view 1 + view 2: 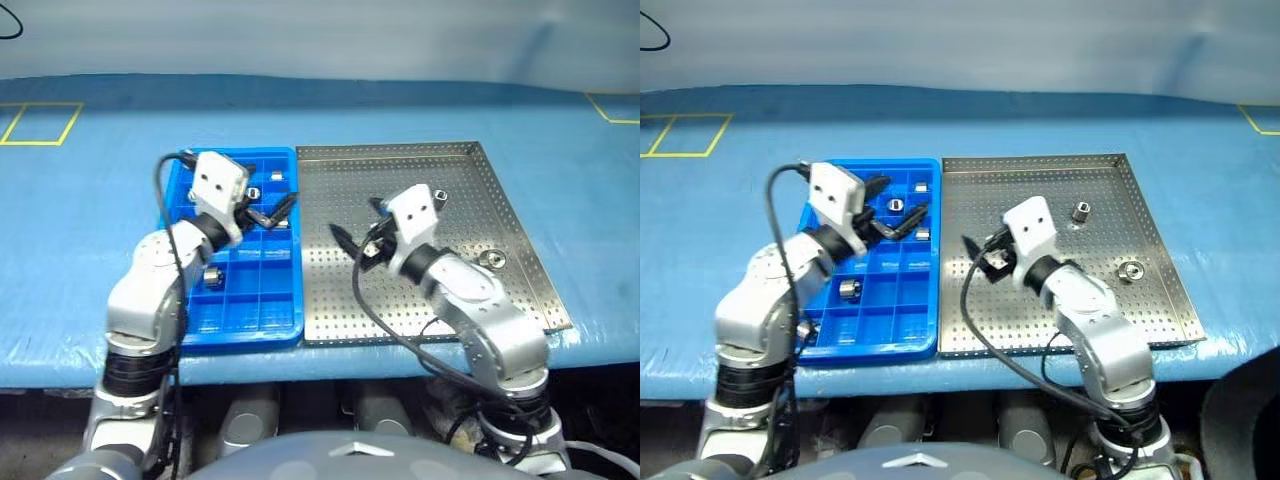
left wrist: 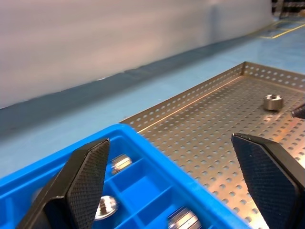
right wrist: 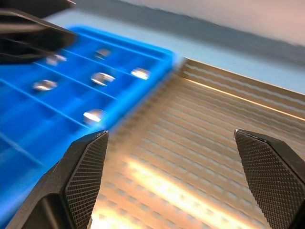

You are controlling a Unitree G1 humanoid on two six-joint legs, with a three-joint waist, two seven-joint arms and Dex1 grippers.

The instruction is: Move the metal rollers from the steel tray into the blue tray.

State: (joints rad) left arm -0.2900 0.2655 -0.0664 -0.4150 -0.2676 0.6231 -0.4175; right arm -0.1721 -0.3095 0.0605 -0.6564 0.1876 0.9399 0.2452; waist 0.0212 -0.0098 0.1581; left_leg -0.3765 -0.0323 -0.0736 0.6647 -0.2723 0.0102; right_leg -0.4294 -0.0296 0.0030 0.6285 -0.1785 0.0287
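The steel tray (image 1: 1040,300) lies on the blue-covered table (image 1: 1200,140), its left edge touching the blue tray (image 1: 872,330). The right gripper (image 1: 976,258) hangs above the steel tray's left half, fingers spread wide and empty. The left gripper (image 1: 896,208) hovers over the blue tray's far compartments, jaws likewise parted with nothing between them. Two metal rollers (image 1: 1081,211) rest well apart on the steel tray's right side. Several more sit in separate compartments of the blue tray, perhaps six, though the arm hides some.
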